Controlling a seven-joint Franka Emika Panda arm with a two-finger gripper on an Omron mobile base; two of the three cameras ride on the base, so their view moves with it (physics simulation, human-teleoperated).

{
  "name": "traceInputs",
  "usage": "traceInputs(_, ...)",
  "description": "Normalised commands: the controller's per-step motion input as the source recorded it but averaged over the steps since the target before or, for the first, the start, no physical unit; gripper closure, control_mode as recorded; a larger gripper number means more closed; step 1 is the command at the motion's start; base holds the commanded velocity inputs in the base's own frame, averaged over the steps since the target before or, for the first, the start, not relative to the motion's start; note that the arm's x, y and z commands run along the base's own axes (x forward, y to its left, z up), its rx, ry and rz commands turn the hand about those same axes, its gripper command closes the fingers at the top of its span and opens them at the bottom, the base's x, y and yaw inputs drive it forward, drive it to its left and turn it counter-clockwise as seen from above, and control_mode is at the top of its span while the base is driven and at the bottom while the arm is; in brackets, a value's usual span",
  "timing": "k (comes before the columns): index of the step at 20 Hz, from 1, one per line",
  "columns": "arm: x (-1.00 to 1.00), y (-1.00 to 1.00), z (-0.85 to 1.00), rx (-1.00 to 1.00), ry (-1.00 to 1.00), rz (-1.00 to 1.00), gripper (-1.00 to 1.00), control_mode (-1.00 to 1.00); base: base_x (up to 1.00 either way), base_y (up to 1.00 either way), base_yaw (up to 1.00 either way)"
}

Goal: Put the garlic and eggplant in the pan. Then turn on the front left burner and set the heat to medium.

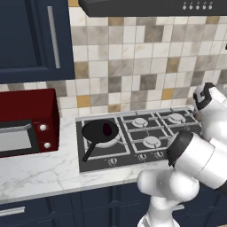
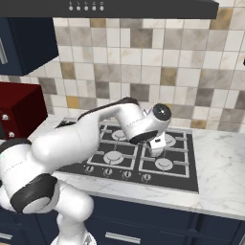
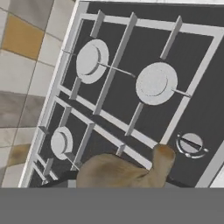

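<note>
The black pan [image 1: 98, 131] sits on the front left burner [image 1: 107, 142] of the stove, its handle pointing toward the counter's front. Inside it lies the small dark maroon eggplant [image 1: 107, 129]. My gripper [image 2: 156, 151] hangs over the right half of the stove, well right of the pan. In the hand view a tan garlic bulb [image 3: 116, 171] with a stubby stem fills the space between the jaws and hides the fingertips; the gripper is shut on it. Below it lie the small silver-capped burners [image 3: 155, 83] and one knob [image 3: 191, 144].
A red microwave [image 1: 26, 126] stands on the marble counter [image 1: 40, 175] left of the stove. A row of knobs [image 1: 142, 157] runs along the stove's front edge. A range hood [image 1: 150, 6] hangs above, and the tiled wall is behind.
</note>
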Motion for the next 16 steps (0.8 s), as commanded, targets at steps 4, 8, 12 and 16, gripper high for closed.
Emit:
traceInputs(4,0.0,1.0,0.39,-0.13,0.01,0.12,1.0,-1.0,0.0,0.0,0.0)
traceInputs(8,0.0,1.0,0.12,-0.06,0.0,0.24,1.0,-1.0,0.0,0.0,0.0)
traceInputs(12,0.05,0.89,0.09,0.0,0.01,0.39,1.0,-1.0,0.0,0.0,0.0)
traceInputs(16,0.37,0.81,0.22,-0.02,0.05,0.49,1.0,-1.0,0.0,0.0,0.0)
